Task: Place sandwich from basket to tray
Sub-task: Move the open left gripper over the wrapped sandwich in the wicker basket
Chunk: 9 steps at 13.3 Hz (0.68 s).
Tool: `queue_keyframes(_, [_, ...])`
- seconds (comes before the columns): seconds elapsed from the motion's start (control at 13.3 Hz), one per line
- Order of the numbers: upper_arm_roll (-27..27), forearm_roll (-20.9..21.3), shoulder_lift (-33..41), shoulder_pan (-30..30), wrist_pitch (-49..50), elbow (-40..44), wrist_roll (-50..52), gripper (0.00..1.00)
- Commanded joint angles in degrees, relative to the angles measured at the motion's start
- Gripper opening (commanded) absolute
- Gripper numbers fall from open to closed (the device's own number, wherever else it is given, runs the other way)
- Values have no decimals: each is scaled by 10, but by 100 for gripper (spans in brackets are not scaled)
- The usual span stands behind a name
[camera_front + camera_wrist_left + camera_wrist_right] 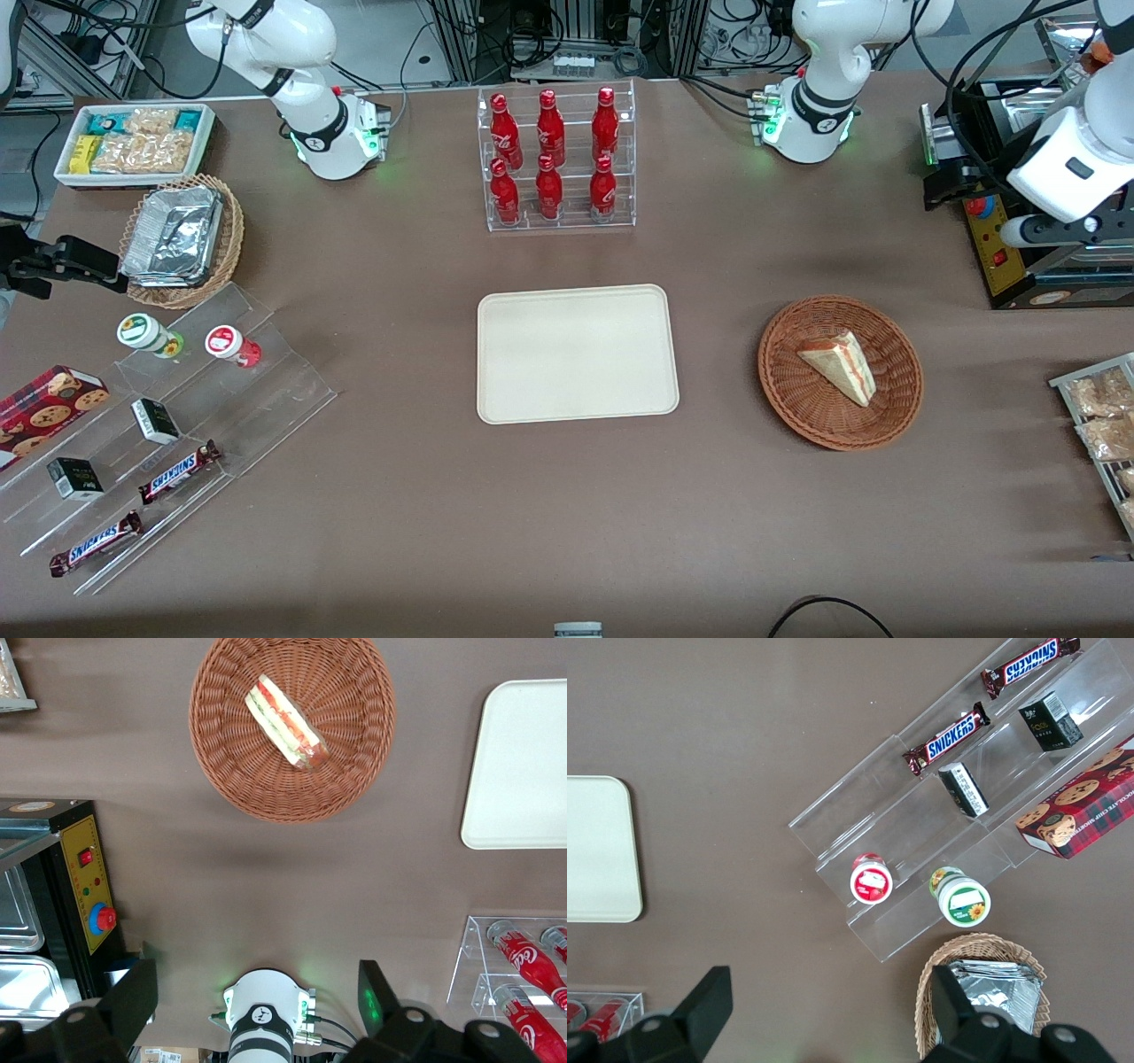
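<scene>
- The sandwich [839, 365] [285, 721] is lying in the reddish wicker basket [802, 403] [229, 771], its long axis running diagonally and its narrow tip pointing toward the front camera.
- The cream tray [576, 353] [518, 762] is sitting beside the basket, holding nothing.
- The left gripper [252, 992] is hanging high above the table, fingers [133, 992] spread apart, gripping nothing.

The gripper [1045, 229] hangs above the surface [567, 523]. Nearer the camera than it sits the basket [797, 403] holding the sandwich [842, 365], and the tray [576, 353] lies farther toward the parked arm.
</scene>
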State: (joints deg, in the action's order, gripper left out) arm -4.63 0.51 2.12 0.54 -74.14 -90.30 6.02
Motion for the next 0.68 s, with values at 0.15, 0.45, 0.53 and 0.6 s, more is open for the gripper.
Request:
queue_keyframes(0.15, [-1,-1,0,1,-11,0,-8,100])
queue_keyframes(0.45, [-3,3,-9,-3,-103,-84,-7,100])
queue_keyframes(0.53, [-2,5,-10,-2,-138,-111,-7,100])
queue_keyframes(0.6, [-2,5,-16,-2,-168,-130,-2,100])
